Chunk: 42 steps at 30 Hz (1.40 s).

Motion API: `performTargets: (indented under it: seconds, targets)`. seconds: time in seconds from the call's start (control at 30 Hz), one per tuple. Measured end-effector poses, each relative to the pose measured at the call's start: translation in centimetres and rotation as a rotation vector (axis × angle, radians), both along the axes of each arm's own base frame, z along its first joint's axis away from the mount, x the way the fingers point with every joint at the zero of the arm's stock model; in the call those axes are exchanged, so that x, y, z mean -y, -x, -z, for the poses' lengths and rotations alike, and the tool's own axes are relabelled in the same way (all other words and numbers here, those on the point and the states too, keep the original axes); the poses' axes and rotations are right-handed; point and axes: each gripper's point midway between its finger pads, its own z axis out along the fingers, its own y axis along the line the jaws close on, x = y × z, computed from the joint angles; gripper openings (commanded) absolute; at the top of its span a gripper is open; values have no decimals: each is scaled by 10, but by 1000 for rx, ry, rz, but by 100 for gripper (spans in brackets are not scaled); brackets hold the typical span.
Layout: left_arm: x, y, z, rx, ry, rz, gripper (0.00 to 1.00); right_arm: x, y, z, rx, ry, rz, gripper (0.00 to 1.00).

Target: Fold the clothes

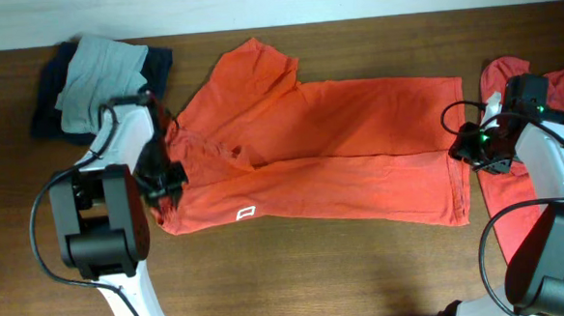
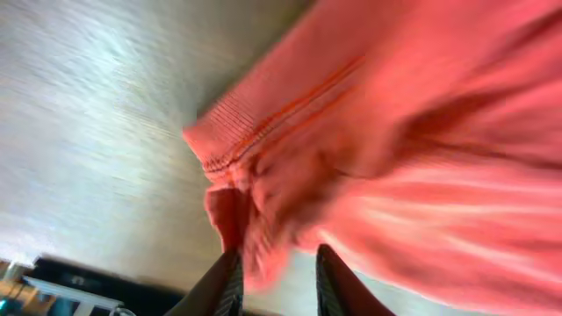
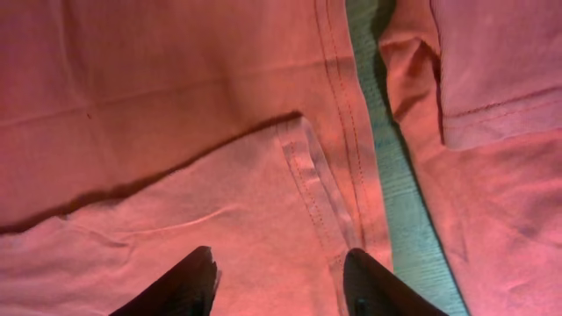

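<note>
Overhead view: an orange-red T-shirt (image 1: 330, 151) lies spread lengthwise across the middle of a brown wooden bench (image 1: 318, 282). Its neck end points to the robot's left and its hem to the right. The near half looks folded over onto the rest, and a small white logo (image 1: 246, 214) shows near the front edge. A second T-shirt (image 1: 506, 71) of the same colour lies at the bench's right edge, partly under the right arm. A pile of dark blue and grey garments (image 1: 94, 76) sits at the far left corner.

The left pincer (image 1: 163, 180) sits at the shirt's left end, just beside the neck opening. The left wrist view is blurred. In it a bunch of the T-shirt (image 2: 263, 250) hangs between the two dark fingers (image 2: 224, 285), and the pincer (image 2: 274, 285) is opening to let go of that cloth. The ribbed edge is raised above the bench (image 2: 97, 114).

The right pincer (image 1: 471, 148) sits at the hem on the shirt's right end. In the right wrist view its fingers (image 3: 189, 281) stand well apart over the T-shirt (image 3: 176, 105), with a folded hem corner lying between them and nothing gripped. A narrow strip of bench (image 3: 399, 193) separates this hem from the second T-shirt (image 3: 500, 158).
</note>
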Motion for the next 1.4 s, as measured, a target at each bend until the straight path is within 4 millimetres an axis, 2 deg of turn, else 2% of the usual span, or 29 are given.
performTargets:
  seconds: [0.1, 0.17, 0.23, 0.3, 0.47, 0.57, 0.77, 0.83, 0.93, 1.03, 1.1, 1.23, 1.33, 1.4]
  targets:
    - [4, -38, -34, 131, 22, -6, 44, 1, -3, -6, 5, 2, -1, 56]
    - [9, -65, -61, 242, 46, -1, 57, 2, -5, -13, 7, 2, -2, 58]
    - [19, -91, -89, 357, 86, 16, 70, 3, -9, -23, 20, 6, -1, 62]
    - [29, -110, -113, 456, 119, 45, 76, 5, -15, -34, 39, 10, -1, 69]
    - [58, -157, -165, 715, 174, 125, 79, 11, -33, -63, 110, 33, -1, 100]
    - [72, -181, -179, 830, 195, 169, 79, 14, -43, -73, 151, 50, -7, 99]
    - [97, -223, -201, 1030, 214, 278, 79, 14, -43, -74, 155, 52, -8, 99]
    - [106, -239, -200, 1079, 217, 305, 79, 14, -43, -74, 154, 51, -7, 99]
    - [120, -265, -178, 1117, 223, 343, 79, 14, -43, -74, 154, 52, -8, 99]
    - [135, -288, -138, 1115, 226, 396, 76, 14, -43, -74, 154, 52, -7, 99]
    - [146, -300, -104, 1105, 226, 453, 72, 14, -43, -74, 154, 52, -8, 99]
    - [163, -311, -57, 1084, 220, 572, 68, 14, -43, -74, 154, 52, -8, 99]
    - [173, -317, -41, 1097, 211, 660, 68, 14, -43, -74, 154, 52, -8, 99]
    - [179, -322, -39, 1122, 202, 715, 68, 14, -43, -74, 154, 52, -8, 99]
